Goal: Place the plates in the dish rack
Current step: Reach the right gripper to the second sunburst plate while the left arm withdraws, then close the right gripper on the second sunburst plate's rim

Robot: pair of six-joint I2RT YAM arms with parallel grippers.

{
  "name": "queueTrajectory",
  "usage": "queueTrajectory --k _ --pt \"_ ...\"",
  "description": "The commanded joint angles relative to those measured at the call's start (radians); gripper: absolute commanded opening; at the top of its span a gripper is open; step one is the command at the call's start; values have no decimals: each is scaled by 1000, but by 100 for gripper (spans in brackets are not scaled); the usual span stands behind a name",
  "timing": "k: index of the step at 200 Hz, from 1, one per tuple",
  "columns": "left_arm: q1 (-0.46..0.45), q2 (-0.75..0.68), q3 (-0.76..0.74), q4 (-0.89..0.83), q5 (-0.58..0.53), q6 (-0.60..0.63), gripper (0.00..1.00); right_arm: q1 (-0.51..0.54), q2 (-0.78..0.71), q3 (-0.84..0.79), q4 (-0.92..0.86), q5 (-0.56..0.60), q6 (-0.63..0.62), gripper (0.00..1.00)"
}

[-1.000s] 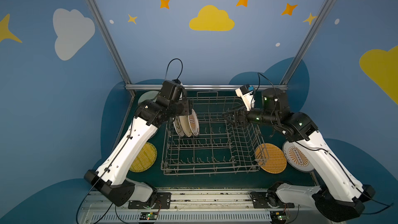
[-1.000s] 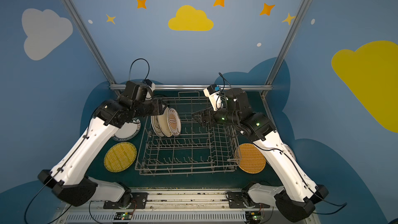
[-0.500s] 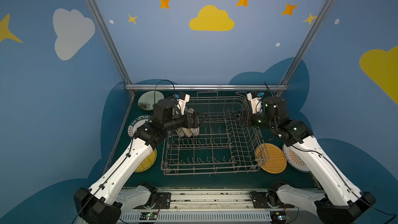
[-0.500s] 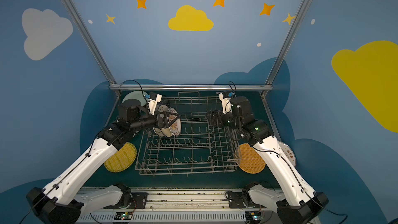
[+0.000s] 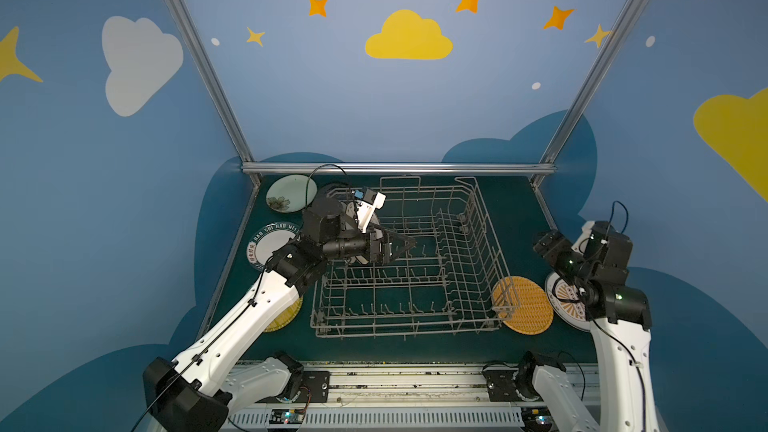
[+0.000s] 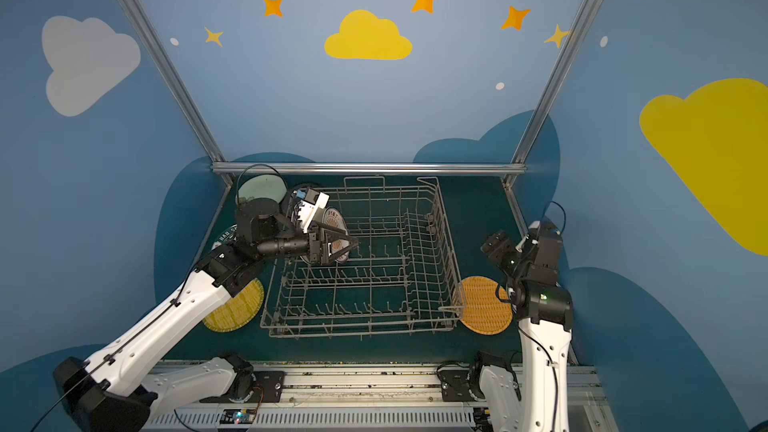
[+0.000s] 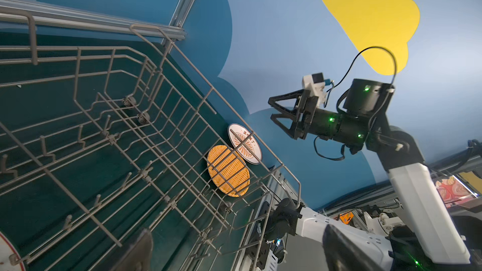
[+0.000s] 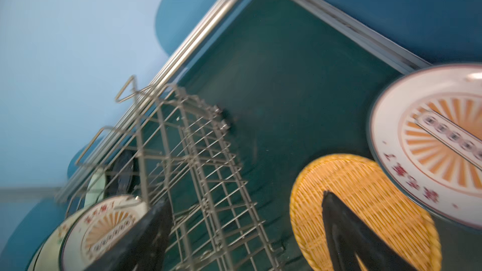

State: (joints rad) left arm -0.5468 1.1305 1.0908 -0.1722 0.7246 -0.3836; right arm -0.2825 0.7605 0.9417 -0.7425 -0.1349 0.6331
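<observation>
Standing on edge in the far-left corner of the dish rack (image 5: 486, 251), a sunburst plate and other plates (image 6: 336, 220) sit just behind your left gripper (image 6: 353, 241). Its jaws gape wide inside the rack, with nothing between them. Your right gripper (image 7: 271, 107) hangs raised off the rack's right side, jaws likewise spread and empty. It is clear of the orange woven plate (image 5: 528, 305) and the loose sunburst plate (image 5: 565, 305), which lie flat on the table beside the rack
</observation>
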Motion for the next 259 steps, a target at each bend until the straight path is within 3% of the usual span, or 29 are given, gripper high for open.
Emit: queueTrajectory --k 1,52,106,178,230,259 --pt "-7 -10 4 29 12 -2 100 -147 -68 -95 -40 -42 108 89" --pt "-24 -4 0 51 26 -29 100 -315 -208 -327 -28 71 288 91" --pt "-45 -1 4 28 4 -8 100 -357 -253 -490 65 108 398 90" --pt "-50 2 4 18 -10 5 100 -435 -188 -641 301 96 435 87" --pt "-49 -5 3 16 -10 9 100 -461 -84 -691 455 103 441 80" --pt "-49 -10 4 14 -13 9 100 -464 -42 -706 519 110 453 70"
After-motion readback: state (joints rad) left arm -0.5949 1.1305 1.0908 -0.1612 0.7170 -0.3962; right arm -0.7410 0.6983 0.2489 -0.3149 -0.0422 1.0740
